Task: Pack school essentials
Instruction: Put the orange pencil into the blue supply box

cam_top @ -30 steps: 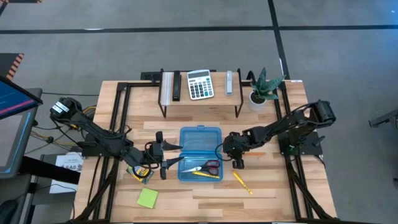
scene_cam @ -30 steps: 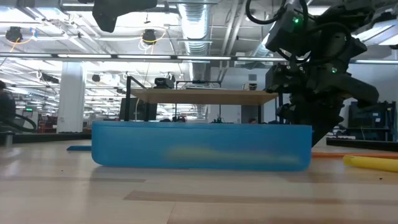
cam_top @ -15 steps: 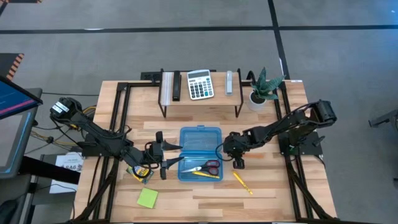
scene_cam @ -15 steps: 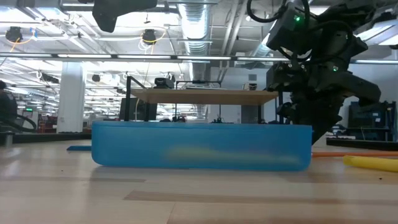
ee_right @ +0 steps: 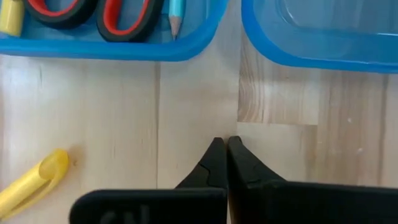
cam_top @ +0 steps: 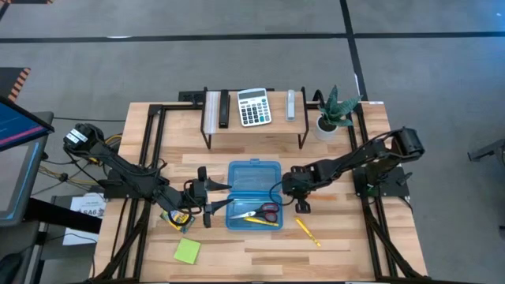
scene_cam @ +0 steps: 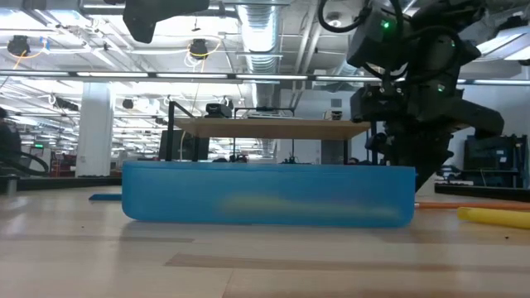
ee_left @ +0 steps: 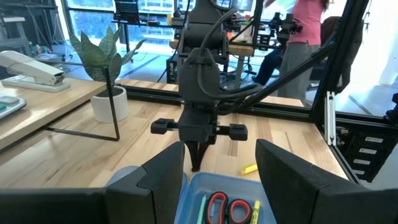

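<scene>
Blue plastic case (cam_top: 254, 195) lay open on the worktop (cam_top: 331, 237). Beside it, the right gripper (cam_top: 301, 207) had its fingers together; opposite, the left gripper (cam_top: 217, 197) kept its fingers apart.

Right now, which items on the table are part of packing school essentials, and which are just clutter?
Job items:
red-handled scissors, in the blue case
yellow marker, on the table by the case
lime-green sticky-note pad
crayon box, under the left arm

Just lying about:
calculator and stapler, on the shelf
potted plant
</scene>
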Tool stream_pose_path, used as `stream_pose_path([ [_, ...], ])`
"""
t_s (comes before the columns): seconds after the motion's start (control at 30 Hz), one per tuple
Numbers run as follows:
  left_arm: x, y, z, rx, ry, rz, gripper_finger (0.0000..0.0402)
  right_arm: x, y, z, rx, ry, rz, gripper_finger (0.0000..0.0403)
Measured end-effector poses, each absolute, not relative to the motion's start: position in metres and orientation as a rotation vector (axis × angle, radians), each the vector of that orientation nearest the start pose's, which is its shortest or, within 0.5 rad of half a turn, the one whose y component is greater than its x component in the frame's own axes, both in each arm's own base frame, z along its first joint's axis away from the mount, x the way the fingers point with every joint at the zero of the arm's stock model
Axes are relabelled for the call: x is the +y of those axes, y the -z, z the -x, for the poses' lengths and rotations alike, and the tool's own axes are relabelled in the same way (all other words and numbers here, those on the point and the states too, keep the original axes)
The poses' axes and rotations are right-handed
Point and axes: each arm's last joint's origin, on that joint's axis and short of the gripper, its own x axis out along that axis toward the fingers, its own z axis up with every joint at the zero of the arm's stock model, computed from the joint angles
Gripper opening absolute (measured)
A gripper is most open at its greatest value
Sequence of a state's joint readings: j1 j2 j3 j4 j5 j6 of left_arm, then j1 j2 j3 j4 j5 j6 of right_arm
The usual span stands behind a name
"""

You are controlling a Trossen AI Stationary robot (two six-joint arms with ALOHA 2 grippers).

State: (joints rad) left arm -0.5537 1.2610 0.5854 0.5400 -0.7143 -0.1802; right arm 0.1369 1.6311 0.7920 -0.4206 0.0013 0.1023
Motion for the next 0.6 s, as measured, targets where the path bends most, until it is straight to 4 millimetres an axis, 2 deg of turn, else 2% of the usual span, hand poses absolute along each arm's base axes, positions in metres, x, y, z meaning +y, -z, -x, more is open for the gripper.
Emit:
stream_pose_path([
  [0.6, -0.119, -0.236, -0.229, 0.095, -0.169, 0.099, 0.0188, 0.051, -0.153, -0.280, 1.253, -0.081, 0.046, 0.0000],
])
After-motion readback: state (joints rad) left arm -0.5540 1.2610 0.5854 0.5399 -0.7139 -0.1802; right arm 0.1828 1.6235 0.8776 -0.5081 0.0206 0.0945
